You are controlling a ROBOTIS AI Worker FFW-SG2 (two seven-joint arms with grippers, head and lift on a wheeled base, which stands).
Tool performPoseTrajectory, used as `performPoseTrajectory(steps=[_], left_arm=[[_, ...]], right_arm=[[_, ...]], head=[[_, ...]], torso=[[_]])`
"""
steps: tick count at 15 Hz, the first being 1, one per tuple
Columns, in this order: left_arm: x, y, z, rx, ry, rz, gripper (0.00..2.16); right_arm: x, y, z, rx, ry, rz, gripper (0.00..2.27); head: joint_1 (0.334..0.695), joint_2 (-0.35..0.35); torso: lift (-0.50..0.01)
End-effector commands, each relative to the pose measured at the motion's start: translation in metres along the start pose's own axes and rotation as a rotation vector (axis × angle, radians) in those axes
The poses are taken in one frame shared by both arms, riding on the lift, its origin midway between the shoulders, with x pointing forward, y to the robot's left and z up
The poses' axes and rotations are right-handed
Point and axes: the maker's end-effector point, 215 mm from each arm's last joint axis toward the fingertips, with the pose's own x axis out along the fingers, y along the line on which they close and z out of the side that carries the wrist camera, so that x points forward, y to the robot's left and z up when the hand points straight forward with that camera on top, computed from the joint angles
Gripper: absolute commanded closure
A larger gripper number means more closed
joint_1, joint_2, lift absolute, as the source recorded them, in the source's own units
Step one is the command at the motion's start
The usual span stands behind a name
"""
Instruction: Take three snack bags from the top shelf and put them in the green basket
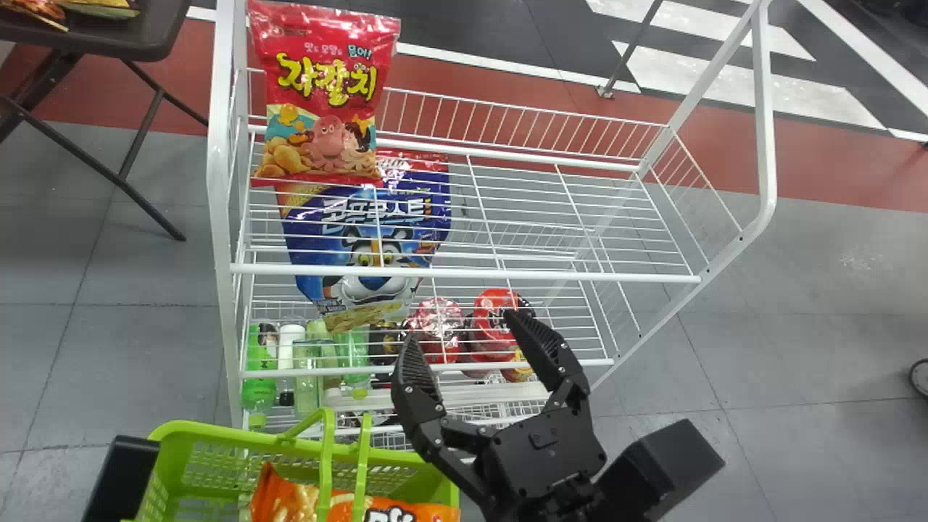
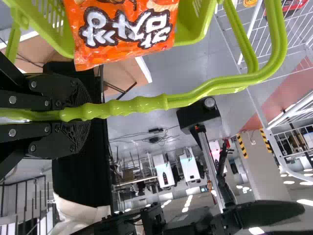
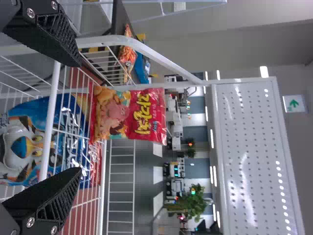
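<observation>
By my judgement the job was well along but unfinished. In the green basket [image 1: 217,433], at the bottom of the head view left of centre, lay orange snack packaging [image 1: 290,500], though I couldn't tell whether it was one bag or more. One red snack bag [image 1: 326,94] stood on the top shelf [image 1: 464,273], at the upper left of the frame, so it looked like the one left to fetch. My right tool [image 1: 462,326] was at lower centre with its fingers well apart, touching nothing; my left tool [image 2: 87,110] was clamped on the basket handle [image 2: 142,104]. The shelf's front rail crossed the picture between my right tool and the red bag, and the white side frame [image 1: 220,181] ran close beside the bag, so I judged I'd need to go over the rail and keep a finger off that frame. Beneath the top shelf's wires was a blue bag [image 1: 348,217], easy to snag on by mistake, with bottles [image 1: 308,377] and red-topped tubs [image 1: 496,312] lower down. A dark tabletop [image 1: 123,36] with packets [image 1: 101,7] sat at the far upper left.
</observation>
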Motion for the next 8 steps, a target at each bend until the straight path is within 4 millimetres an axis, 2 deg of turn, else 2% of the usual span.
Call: performPoseTrajectory(steps=[1,8], left_arm=[[-0.0044,0.0014,-0.0004,-0.012,-0.011,-0.002,2.0],[-0.0053,0.0037,0.0016,-0.014,-0.019,0.007,2.0]], right_arm=[[0.0006,-0.004,-0.003,0.015,0.01,0.012,0.05],[0.0014,-0.0093,-0.0053,0.023,0.009,0.022,0.05]], head=[[0.695,-0.35],[0.695,-0.35]], torso=[[-0.044],[-0.044]])
